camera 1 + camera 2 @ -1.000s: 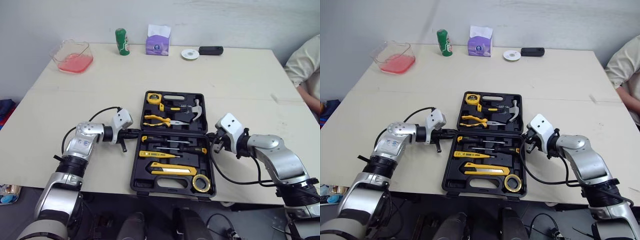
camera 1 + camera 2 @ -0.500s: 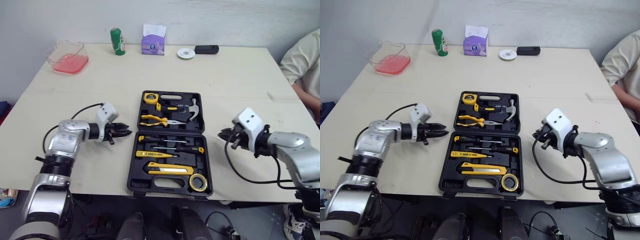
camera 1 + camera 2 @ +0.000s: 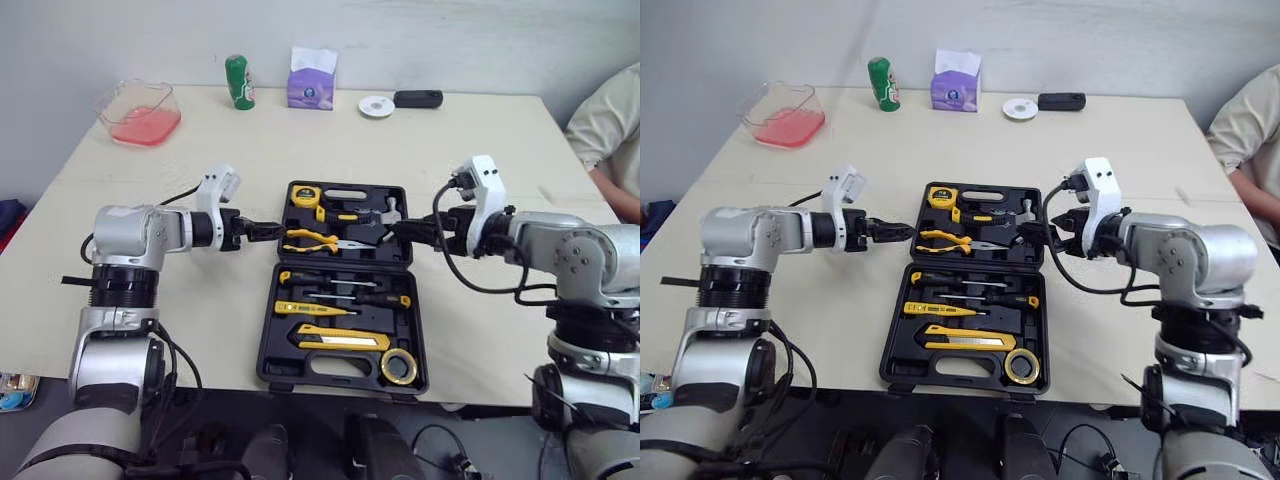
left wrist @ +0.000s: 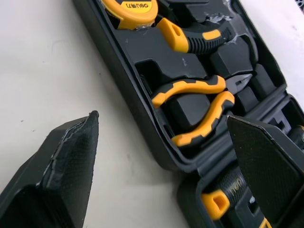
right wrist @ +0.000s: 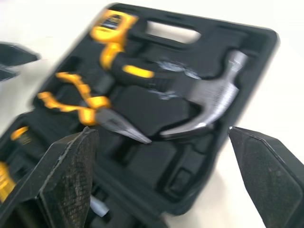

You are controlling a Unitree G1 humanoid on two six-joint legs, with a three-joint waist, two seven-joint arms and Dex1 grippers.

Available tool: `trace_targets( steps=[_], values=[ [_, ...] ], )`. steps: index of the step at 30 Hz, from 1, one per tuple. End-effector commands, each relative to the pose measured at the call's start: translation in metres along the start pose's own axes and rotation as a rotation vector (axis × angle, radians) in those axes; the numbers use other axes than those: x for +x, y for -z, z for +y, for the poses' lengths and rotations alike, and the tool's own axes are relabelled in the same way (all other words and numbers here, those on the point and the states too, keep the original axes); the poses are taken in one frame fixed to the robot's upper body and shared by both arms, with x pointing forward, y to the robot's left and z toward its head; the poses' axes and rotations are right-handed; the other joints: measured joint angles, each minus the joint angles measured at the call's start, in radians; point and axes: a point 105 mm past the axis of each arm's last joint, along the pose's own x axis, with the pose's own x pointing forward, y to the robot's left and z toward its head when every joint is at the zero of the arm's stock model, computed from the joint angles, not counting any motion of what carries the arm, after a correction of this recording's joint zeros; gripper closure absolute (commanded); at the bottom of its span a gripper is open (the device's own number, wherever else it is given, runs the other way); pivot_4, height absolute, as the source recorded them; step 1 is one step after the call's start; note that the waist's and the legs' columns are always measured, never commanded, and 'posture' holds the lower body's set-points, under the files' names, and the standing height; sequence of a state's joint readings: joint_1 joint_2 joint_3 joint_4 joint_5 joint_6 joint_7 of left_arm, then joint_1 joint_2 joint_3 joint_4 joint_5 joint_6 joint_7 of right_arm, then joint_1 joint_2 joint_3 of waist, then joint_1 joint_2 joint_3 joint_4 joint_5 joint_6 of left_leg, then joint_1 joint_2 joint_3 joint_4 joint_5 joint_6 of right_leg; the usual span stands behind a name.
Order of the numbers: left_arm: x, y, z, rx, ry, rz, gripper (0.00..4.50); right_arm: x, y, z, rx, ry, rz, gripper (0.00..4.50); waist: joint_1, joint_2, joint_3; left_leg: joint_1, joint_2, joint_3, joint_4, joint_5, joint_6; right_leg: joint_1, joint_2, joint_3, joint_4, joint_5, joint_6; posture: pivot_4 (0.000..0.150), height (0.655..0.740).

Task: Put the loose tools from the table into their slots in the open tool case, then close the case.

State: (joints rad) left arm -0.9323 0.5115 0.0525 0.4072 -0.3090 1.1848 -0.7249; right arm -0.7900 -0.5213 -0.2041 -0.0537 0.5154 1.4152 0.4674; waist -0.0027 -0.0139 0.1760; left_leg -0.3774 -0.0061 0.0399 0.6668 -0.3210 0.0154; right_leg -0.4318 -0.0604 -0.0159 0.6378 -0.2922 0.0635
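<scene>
Both gape empty: the left pincer (image 3: 271,229) at nine o'clock of the tool case (image 3: 344,262), the right pincer (image 3: 399,230) at three. Uneven lifting could spill the hammer (image 5: 213,102).

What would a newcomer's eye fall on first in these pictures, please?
The open black tool case lies at the centre of the table, its yellow-handled tools seated in their slots. The left gripper and right gripper flank its far half, both open. At the table's far left corner sits a clear container with pink contents.
</scene>
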Motion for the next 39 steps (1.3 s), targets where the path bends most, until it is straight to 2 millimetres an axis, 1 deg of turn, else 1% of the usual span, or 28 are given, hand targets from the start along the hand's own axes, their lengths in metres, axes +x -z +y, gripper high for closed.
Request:
trace_targets(
  steps=[1, 3, 4, 5, 10, 13, 16, 18, 19, 20, 22, 23, 25, 26, 27, 28, 29, 30, 31, 35, 37, 39],
  values=[
    [0.007, -0.01, -0.001, 0.016, -0.013, -0.009, 0.0, 0.004, -0.006, -0.009, 0.009, 0.064, -0.01, 0.04, 0.0, 0.0, 0.0, -0.001, 0.0, 0.0, 0.0, 0.0, 0.0, -0.001, 0.0, 0.0, 0.0, 0.0, 0.0, 0.15, 0.74],
    [0.011, -0.01, 0.002, 0.013, -0.032, 0.0, 0.0, 0.009, -0.005, -0.012, 0.02, 0.082, -0.002, 0.04, 0.0, 0.0, 0.0, -0.006, 0.0, 0.001, 0.002, 0.0, 0.0, -0.006, 0.0, 0.0, 0.002, 0.0, 0.0, 0.15, 0.74],
    [0.014, -0.009, 0.004, 0.014, -0.042, 0.006, 0.0, 0.011, -0.004, -0.013, 0.028, 0.085, 0.002, 0.04, 0.0, 0.0, 0.0, -0.012, 0.0, 0.001, 0.006, 0.001, 0.0, -0.012, 0.0, 0.0, 0.005, 0.0, 0.0, 0.15, 0.74],
    [0.015, -0.009, 0.005, 0.019, -0.048, 0.01, 0.0, 0.013, -0.003, -0.013, 0.034, 0.085, 0.008, 0.04, 0.0, 0.0, 0.0, -0.015, -0.001, 0.001, 0.01, 0.001, 0.0, -0.015, 0.0, 0.0, 0.008, 0.0, 0.0, 0.15, 0.74],
    [0.02, -0.007, 0.005, 0.021, -0.041, 0.015, 0.0, 0.019, 0.003, -0.015, 0.036, 0.099, 0.029, 0.04, -0.002, 0.0, 0.0, -0.014, 0.0, 0.002, 0.01, 0.001, -0.001, -0.015, 0.0, 0.001, 0.009, 0.0, 0.0, 0.15, 0.74],
    [0.023, -0.006, 0.004, 0.022, -0.038, 0.017, 0.0, 0.02, 0.008, -0.02, 0.035, 0.118, 0.046, 0.04, -0.001, 0.0, 0.0, -0.014, 0.0, 0.002, 0.011, 0.001, -0.001, -0.014, 0.0, 0.001, 0.009, 0.0, 0.0, 0.15, 0.74],
    [0.027, 0.003, 0.001, 0.045, -0.026, 0.048, 0.8, 0.024, 0.017, -0.024, 0.009, 0.134, 0.079, 0.81, -0.002, 0.0, 0.0, -0.014, 0.0, 0.002, 0.011, 0.001, 0.0, -0.014, 0.0, 0.001, 0.009, 0.0, 0.0, 0.15, 0.74],
    [0.028, 0.009, 0.001, 0.06, -0.029, 0.074, 1.66, 0.027, 0.021, -0.025, -0.013, 0.14, 0.1, 1.74, -0.002, 0.0, 0.0, -0.014, 0.0, 0.002, 0.011, 0.001, 0.0, -0.014, 0.0, 0.001, 0.009, 0.0, 0.0, 0.15, 0.74],
    [0.029, 0.011, 0.001, 0.064, -0.034, 0.084, 1.71, 0.028, 0.023, -0.026, -0.023, 0.142, 0.108, 2.43, -0.002, 0.0, 0.0, -0.014, -0.001, 0.002, 0.011, 0.001, 0.0, -0.014, 0.0, 0.001, 0.009, 0.0, 0.0, 0.15, 0.74],
    [0.03, 0.013, 0.002, 0.076, -0.041, 0.088, 1.71, 0.029, 0.025, -0.026, -0.023, 0.142, 0.114, 2.74, -0.002, 0.0, 0.0, -0.014, -0.001, 0.002, 0.012, 0.001, 0.0, -0.014, 0.0, 0.001, 0.009, 0.0, 0.0, 0.15, 0.74],
    [0.031, 0.015, 0.003, 0.087, -0.047, 0.089, 1.71, 0.031, 0.028, -0.027, -0.021, 0.139, 0.122, 2.74, -0.001, 0.0, -0.001, -0.014, -0.001, 0.002, 0.012, 0.001, 0.0, -0.013, 0.0, 0.001, 0.01, 0.0, 0.0, 0.15, 0.74],
    [0.032, 0.015, 0.002, 0.082, -0.049, 0.084, 1.71, 0.032, 0.029, -0.026, -0.02, 0.139, 0.124, 3.07, -0.001, 0.0, -0.001, -0.014, -0.001, 0.002, 0.012, 0.001, 0.0, -0.013, 0.0, 0.001, 0.01, 0.0, 0.0, 0.15, 0.74],
    [0.034, 0.015, -0.001, 0.08, -0.037, 0.078, 2.22, 0.032, 0.031, -0.024, -0.017, 0.13, 0.126, 3.44, 0.0, 0.0, -0.001, -0.013, -0.001, 0.002, 0.012, 0.0, 0.0, -0.013, 0.0, 0.001, 0.01, 0.0, 0.0, 0.15, 0.74],
    [0.035, 0.015, -0.003, 0.083, -0.029, 0.077, 2.51, 0.032, 0.031, -0.023, -0.015, 0.126, 0.127, 3.85, 0.0, -0.002, -0.002, -0.013, -0.001, 0.001, 0.012, 0.0, 0.0, -0.013, 0.0, 0.001, 0.01, 0.0, 0.0, 0.15, 0.74],
    [0.035, 0.016, -0.006, 0.086, -0.024, 0.076, 2.94, 0.032, 0.03, -0.022, -0.012, 0.124, 0.125, 4.31, 0.0, -0.002, -0.005, -0.013, -0.001, 0.001, 0.012, 0.0, 0.0, -0.012, 0.0, 0.001, 0.01, 0.0, 0.0, 0.15, 0.74],
    [0.036, 0.016, -0.007, 0.087, -0.022, 0.074, 3.39, 0.032, 0.03, -0.021, -0.01, 0.124, 0.123, 4.5, 0.001, -0.003, -0.006, -0.013, -0.001, 0.001, 0.013, 0.0, 0.0, -0.012, 0.0, 0.001, 0.01, 0.0, 0.0, 0.15, 0.74],
    [0.036, 0.016, -0.007, 0.087, -0.022, 0.074, 3.81, 0.032, 0.03, -0.021, -0.01, 0.124, 0.122, 4.5, 0.001, -0.003, -0.007, -0.012, -0.001, 0.001, 0.013, 0.0, 0.001, -0.011, 0.0, 0.001, 0.01, 0.0, 0.0, 0.15, 0.74],
    [0.037, 0.016, -0.008, 0.091, -0.021, 0.072, 4.07, 0.032, 0.029, -0.02, -0.013, 0.124, 0.12, 4.5, 0.001, -0.003, -0.007, -0.012, -0.001, 0.001, 0.013, 0.0, 0.001, -0.011, -0.001, 0.001, 0.01, 0.0, 0.0, 0.15, 0.74],
    [0.038, 0.015, -0.01, 0.096, -0.012, 0.067, 4.21, 0.032, 0.028, -0.019, -0.018, 0.121, 0.115, 4.5, 0.001, -0.003, -0.007, -0.012, -0.001, 0.001, 0.013, 0.0, 0.001, -0.011, -0.001, 0.001, 0.01, 0.0, 0.0, 0.15, 0.74],
    [0.041, 0.01, -0.021, 0.118, 0.034, 0.032, 4.24, 0.031, 0.016, -0.013, -0.034, 0.11, 0.075, 4.5, 0.001, -0.003, -0.007, -0.012, -0.001, 0.001, 0.013, 0.0, 0.001, -0.011, -0.001, 0.001, 0.01, 0.0, 0.0, 0.15, 0.74],
    [0.04, 0.003, -0.027, 0.149, 0.062, -0.006, 4.24, 0.03, 0.007, -0.009, -0.056, 0.1, 0.037, 4.5, 0.001, -0.003, -0.007, -0.012, -0.001, 0.001, 0.013, 0.0, 0.001, -0.011, -0.001, 0.001, 0.01, 0.0, 0.0, 0.15, 0.74],
    [0.039, -0.007, -0.034, 0.196, 0.083, -0.06, 4.24, 0.029, -0.007, -0.006, -0.09, 0.096, -0.032, 4.5, 0.001, -0.003, -0.007, -0.012, -0.001, 0.001, 0.013, 0.0, 0.001, -0.011, -0.001, 0.001, 0.01, 0.0, 0.0, 0.15, 0.74]
  ],
)
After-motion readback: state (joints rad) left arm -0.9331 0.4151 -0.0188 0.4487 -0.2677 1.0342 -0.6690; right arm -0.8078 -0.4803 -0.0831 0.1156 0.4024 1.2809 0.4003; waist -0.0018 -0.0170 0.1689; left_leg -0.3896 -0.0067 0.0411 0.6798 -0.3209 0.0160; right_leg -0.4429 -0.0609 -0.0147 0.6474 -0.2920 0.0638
